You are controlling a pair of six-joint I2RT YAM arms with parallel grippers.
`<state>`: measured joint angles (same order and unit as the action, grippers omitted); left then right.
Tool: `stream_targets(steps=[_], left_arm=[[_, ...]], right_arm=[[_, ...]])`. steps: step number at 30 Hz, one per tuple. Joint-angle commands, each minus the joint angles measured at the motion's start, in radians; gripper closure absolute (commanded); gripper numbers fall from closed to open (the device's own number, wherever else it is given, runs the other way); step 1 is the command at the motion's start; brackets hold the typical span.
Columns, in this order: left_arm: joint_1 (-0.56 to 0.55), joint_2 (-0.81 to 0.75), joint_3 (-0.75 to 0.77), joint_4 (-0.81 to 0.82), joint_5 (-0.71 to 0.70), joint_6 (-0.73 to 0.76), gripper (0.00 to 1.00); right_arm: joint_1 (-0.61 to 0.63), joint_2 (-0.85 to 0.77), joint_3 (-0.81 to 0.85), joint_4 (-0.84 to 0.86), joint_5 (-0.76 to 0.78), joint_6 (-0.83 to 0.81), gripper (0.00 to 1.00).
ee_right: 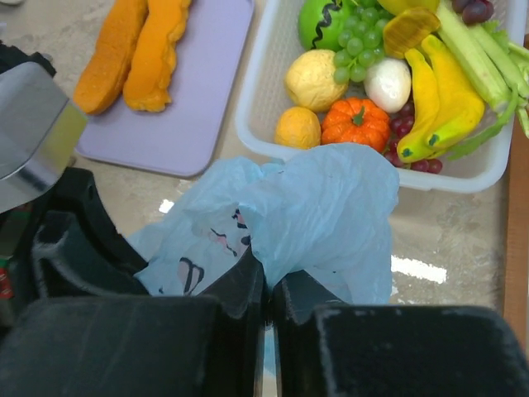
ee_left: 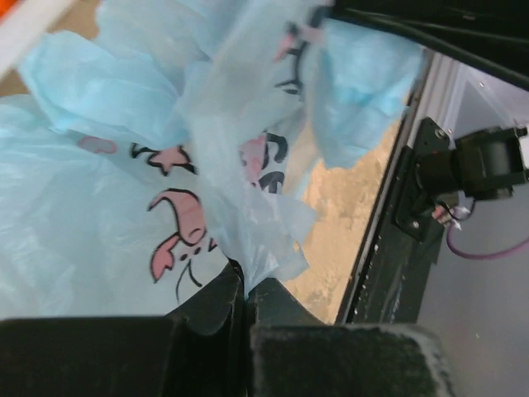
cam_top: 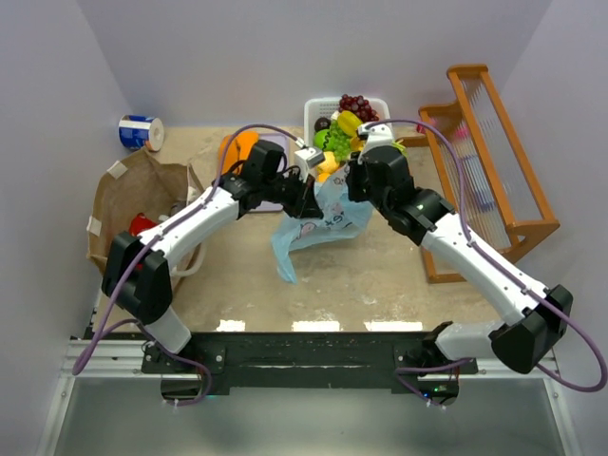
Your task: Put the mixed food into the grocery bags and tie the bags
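Observation:
The light-blue grocery bag (cam_top: 323,226) with pink cartoon prints hangs crumpled between both arms above the table's middle. My left gripper (cam_top: 309,198) is shut on a fold of the blue bag (ee_left: 124,207), the jaws (ee_left: 245,283) pinching the plastic. My right gripper (cam_top: 353,188) is shut on another fold of the bag (ee_right: 331,207), fingers (ee_right: 269,283) pressed together on it. The mixed food (cam_top: 344,128) lies in the white basket behind: a pumpkin (ee_right: 355,122), bananas (ee_right: 442,99), green grapes (ee_right: 355,45). The brown paper bag (cam_top: 128,204) stands at the left.
The white slotted basket (ee_right: 258,91) stands just beyond the blue bag. A lilac board (ee_right: 186,99) with two orange slabs (ee_right: 132,50) lies left of it. A wooden rack (cam_top: 489,161) fills the right side. A blue-and-white roll (cam_top: 141,131) sits at the back left.

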<state>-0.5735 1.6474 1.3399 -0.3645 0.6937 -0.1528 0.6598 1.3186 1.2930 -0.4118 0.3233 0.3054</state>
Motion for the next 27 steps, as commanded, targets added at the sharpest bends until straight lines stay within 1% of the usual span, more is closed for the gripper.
stream_targets(steps=[1, 2, 5, 6, 7, 9, 10, 11, 12, 13, 14, 16, 18, 19, 22, 24, 25, 27], left_arm=[[0.035, -0.049, 0.048, 0.044, -0.175, -0.074, 1.00], [0.050, -0.054, 0.039, 0.058, -0.183, -0.091, 1.00], [0.121, -0.069, -0.018, 0.137, -0.148, -0.158, 1.00], [0.151, -0.070, -0.037, 0.165, -0.110, -0.171, 1.00], [0.161, -0.069, -0.042, 0.171, -0.094, -0.183, 1.00], [0.172, -0.061, -0.047, 0.177, -0.076, -0.185, 1.00], [0.175, -0.060, -0.048, 0.180, -0.074, -0.185, 1.00], [0.181, -0.057, -0.050, 0.182, -0.068, -0.188, 1.00], [0.185, -0.049, -0.056, 0.196, -0.045, -0.192, 1.00], [0.190, -0.049, -0.059, 0.202, -0.033, -0.206, 1.00], [0.195, -0.046, -0.064, 0.209, -0.020, -0.211, 1.00], [0.204, -0.047, -0.068, 0.216, -0.013, -0.211, 1.00], [0.208, -0.058, -0.076, 0.219, -0.014, -0.206, 1.00], [0.210, -0.060, -0.080, 0.223, -0.014, -0.205, 1.00], [0.216, -0.069, -0.090, 0.234, -0.008, -0.211, 1.00], [0.221, -0.075, -0.091, 0.239, -0.007, -0.214, 1.00], [0.221, -0.080, -0.091, 0.239, -0.008, -0.212, 1.00], [0.227, -0.087, -0.096, 0.242, -0.013, -0.212, 1.00]], right_arm=[[-0.005, -0.065, 0.101, -0.041, -0.001, -0.048, 0.77], [-0.005, -0.071, 0.124, -0.044, -0.003, -0.051, 0.56], [-0.002, -0.108, 0.152, -0.044, -0.073, -0.061, 0.22], [-0.002, -0.123, 0.150, -0.030, -0.101, -0.061, 0.19], [-0.003, -0.160, 0.135, 0.013, -0.181, -0.060, 0.18], [0.004, -0.191, 0.103, 0.082, -0.272, -0.036, 0.22], [0.011, -0.199, 0.076, 0.150, -0.320, -0.028, 0.27], [0.046, -0.196, 0.071, 0.174, -0.367, -0.020, 0.30], [0.075, -0.182, 0.072, 0.186, -0.368, -0.019, 0.33], [0.113, -0.165, 0.086, 0.188, -0.357, -0.025, 0.39], [0.189, -0.115, 0.092, 0.186, -0.330, -0.034, 0.40], [0.243, -0.059, 0.095, 0.200, -0.329, -0.035, 0.43], [0.248, 0.000, 0.077, 0.228, -0.328, 0.004, 0.46], [0.248, 0.010, 0.045, 0.279, -0.325, 0.014, 0.50], [0.248, 0.044, -0.001, 0.368, -0.325, 0.035, 0.56], [0.247, 0.071, -0.017, 0.396, -0.279, 0.043, 0.60], [0.248, 0.079, -0.032, 0.407, -0.253, 0.044, 0.64], [0.248, 0.090, -0.044, 0.407, -0.190, 0.058, 0.67]])
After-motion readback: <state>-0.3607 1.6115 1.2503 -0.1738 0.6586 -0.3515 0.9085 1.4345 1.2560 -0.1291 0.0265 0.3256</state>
